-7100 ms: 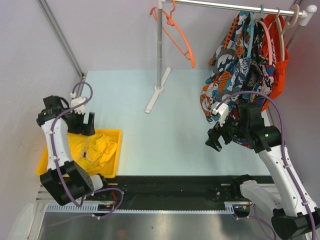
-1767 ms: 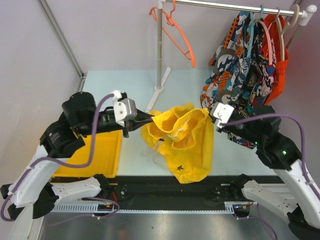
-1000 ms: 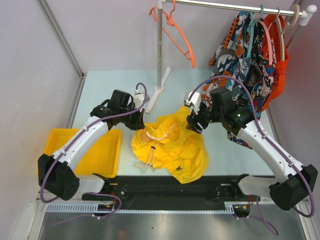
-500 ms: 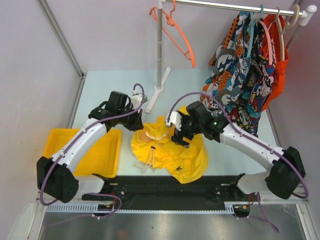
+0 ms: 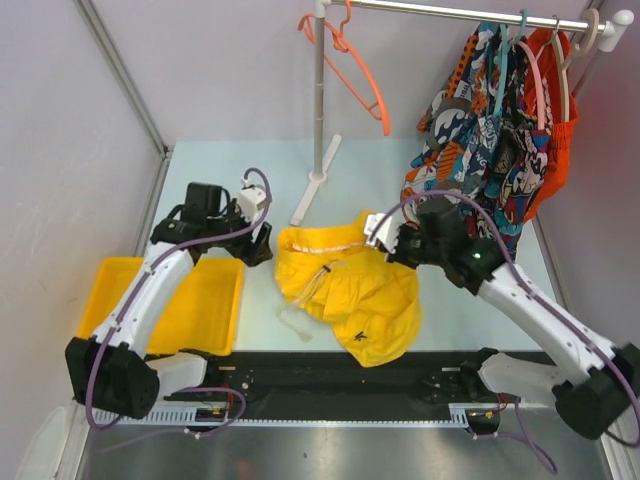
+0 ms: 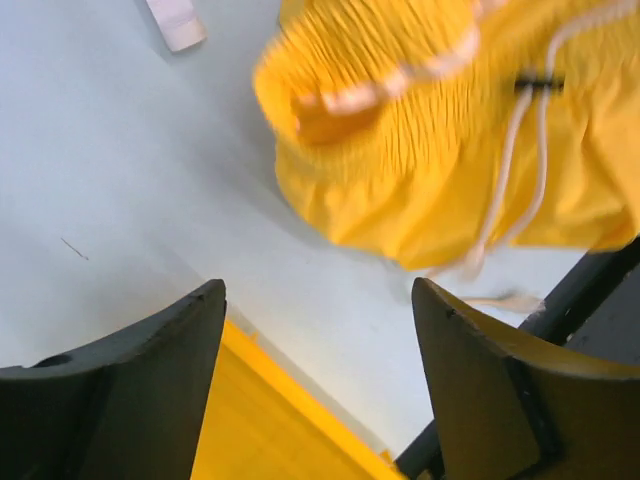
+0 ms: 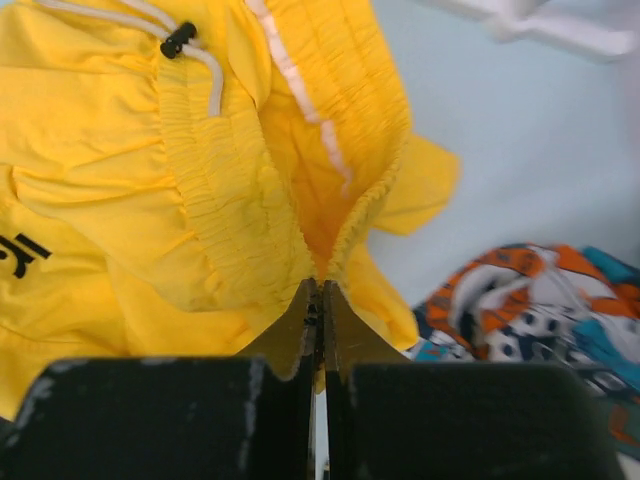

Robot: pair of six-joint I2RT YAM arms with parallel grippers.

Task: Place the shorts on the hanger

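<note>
The yellow shorts (image 5: 350, 295) lie crumpled on the pale table, waistband toward the back, drawstring (image 5: 318, 283) trailing to the front left. My right gripper (image 5: 383, 247) is shut on the right end of the elastic waistband (image 7: 335, 225); in the right wrist view its jaws (image 7: 318, 287) pinch the gathered fabric edge. My left gripper (image 5: 262, 248) stands open just left of the shorts, holding nothing; in its wrist view the shorts (image 6: 420, 140) lie beyond the spread fingers (image 6: 150, 380). The orange hanger (image 5: 358, 72) hangs on the rack at the back, far from both grippers.
A yellow bin (image 5: 205, 305) sits at the left, under the left arm. The rack's post (image 5: 320, 110) and white foot (image 5: 312, 190) stand behind the shorts. Cartoon-print shorts (image 5: 480, 140) and an orange-red garment (image 5: 562, 125) hang at the right on other hangers.
The left gripper let go of the waistband and drew back to the left. The right gripper closed on the waistband's right end and pulled it right, spreading the shorts on the table.
</note>
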